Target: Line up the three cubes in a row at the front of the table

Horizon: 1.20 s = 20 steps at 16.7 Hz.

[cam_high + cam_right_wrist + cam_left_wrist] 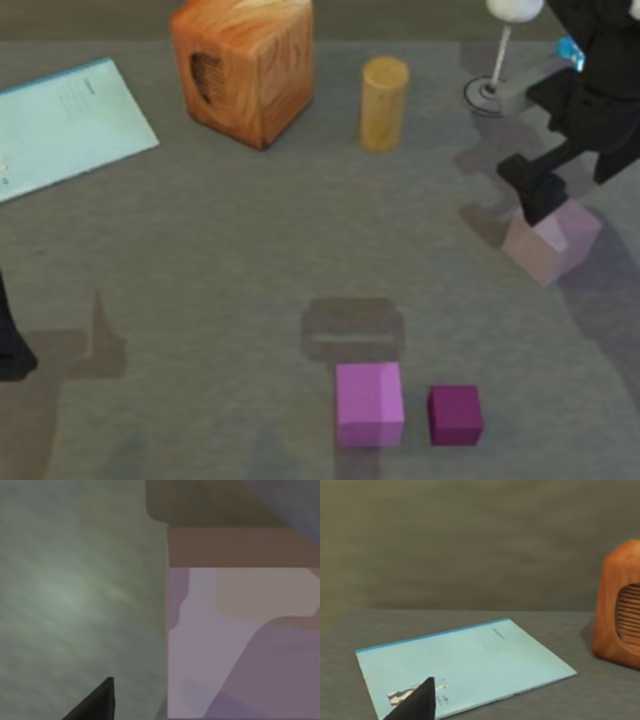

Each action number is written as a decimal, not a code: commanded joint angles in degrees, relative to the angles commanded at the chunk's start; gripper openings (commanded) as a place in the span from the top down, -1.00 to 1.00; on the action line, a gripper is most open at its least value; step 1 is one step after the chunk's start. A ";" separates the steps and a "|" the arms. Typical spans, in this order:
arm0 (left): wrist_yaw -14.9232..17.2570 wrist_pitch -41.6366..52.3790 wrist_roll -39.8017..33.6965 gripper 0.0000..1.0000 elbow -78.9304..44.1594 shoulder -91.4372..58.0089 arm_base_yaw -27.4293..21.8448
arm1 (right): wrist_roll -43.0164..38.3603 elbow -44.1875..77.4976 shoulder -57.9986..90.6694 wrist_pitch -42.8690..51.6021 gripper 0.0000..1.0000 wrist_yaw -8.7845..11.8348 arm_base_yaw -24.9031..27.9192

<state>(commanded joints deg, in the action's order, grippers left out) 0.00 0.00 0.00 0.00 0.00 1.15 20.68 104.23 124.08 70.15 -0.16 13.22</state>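
My right claw (541,205) sits directly over the pale mauve cube (556,243) at the right side of the counter (200,300), its tip at the cube's upper face. Whether the claw is spread, narrowed or already gripping I cannot tell — the arm body covers the tips from above. In the right wrist view the pale mauve cube (240,645) fills much of the right half of the frame, which puts the claw very close to it.

The governing relation: this cube lies well back and to the right of the row. The violet-pink cube (369,403) and the dark magenta cube (455,415) stand just beside each other at the front edge, apart by a narrow gap. I judge the open slot to be right of the magenta cube, so the carry runs forward and slightly left.

My right arm is the nearer one. My left claw (12,355) is parked at the left edge.

The counter is flat, matte, felt-like. The transit path looks free — the orange wood-grain block (245,68), yellow cylinder (384,102), turquoise paper (65,122) and a white stemmed object (505,45) all stand at the back.
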 joint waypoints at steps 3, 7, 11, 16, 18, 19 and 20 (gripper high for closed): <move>0.00 0.00 0.00 -1.00 0.00 0.00 0.00 | 0.00 0.00 0.00 0.00 -1.00 0.00 0.00; 0.00 0.00 0.00 -1.00 0.00 0.00 0.00 | 0.07 -2.08 0.56 -2.42 -1.00 -0.01 -0.12; 0.00 0.00 0.00 -1.00 0.00 0.00 0.00 | -0.09 -8.30 3.40 -12.23 -1.00 -0.03 0.00; 0.00 0.00 0.00 -1.00 0.00 0.00 0.00 | -0.17 -12.20 5.44 -17.64 -1.00 -0.05 0.10; 0.00 0.00 0.00 -1.00 0.00 0.00 0.00 | -0.17 -12.20 5.44 -17.64 -1.00 -0.05 0.10; 0.00 0.00 0.00 -1.00 0.00 0.00 0.00 | -0.17 -12.20 5.44 -17.64 -0.85 -0.05 0.10; 0.00 0.00 0.00 -1.00 0.00 0.00 0.00 | -0.17 -12.20 5.44 -17.64 -0.70 -0.05 0.10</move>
<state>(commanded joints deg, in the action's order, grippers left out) 0.00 0.00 0.00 0.00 0.00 1.15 20.51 92.03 129.52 52.51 -0.21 13.32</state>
